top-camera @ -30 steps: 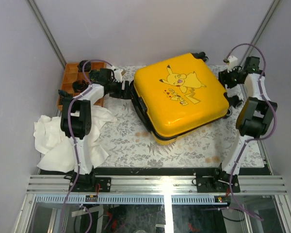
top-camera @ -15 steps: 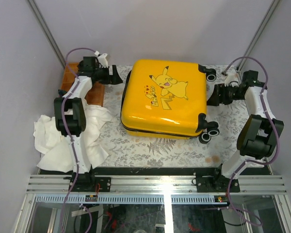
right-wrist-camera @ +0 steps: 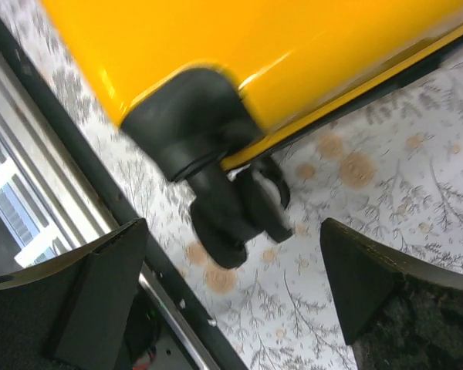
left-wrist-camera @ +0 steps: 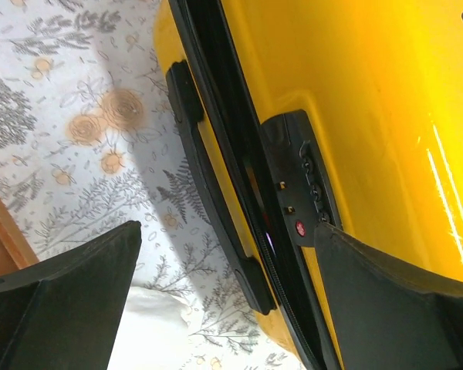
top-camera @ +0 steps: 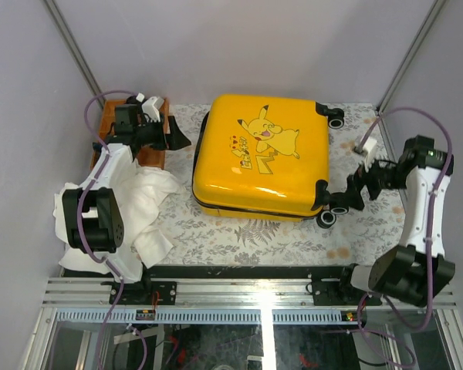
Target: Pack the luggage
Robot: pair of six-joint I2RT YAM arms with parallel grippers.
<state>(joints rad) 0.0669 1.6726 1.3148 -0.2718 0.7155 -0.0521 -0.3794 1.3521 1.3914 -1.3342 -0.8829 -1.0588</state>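
Yellow hard-shell luggage lies shut and flat mid-desk, nearer the far edge, with its long axis running left to right and its wheels to the right. The left gripper, jaws spread and empty, faces the handle and lock on the case's left side. The right gripper, also spread and empty, sits just beside the near-right wheel, so it looks the nearer.
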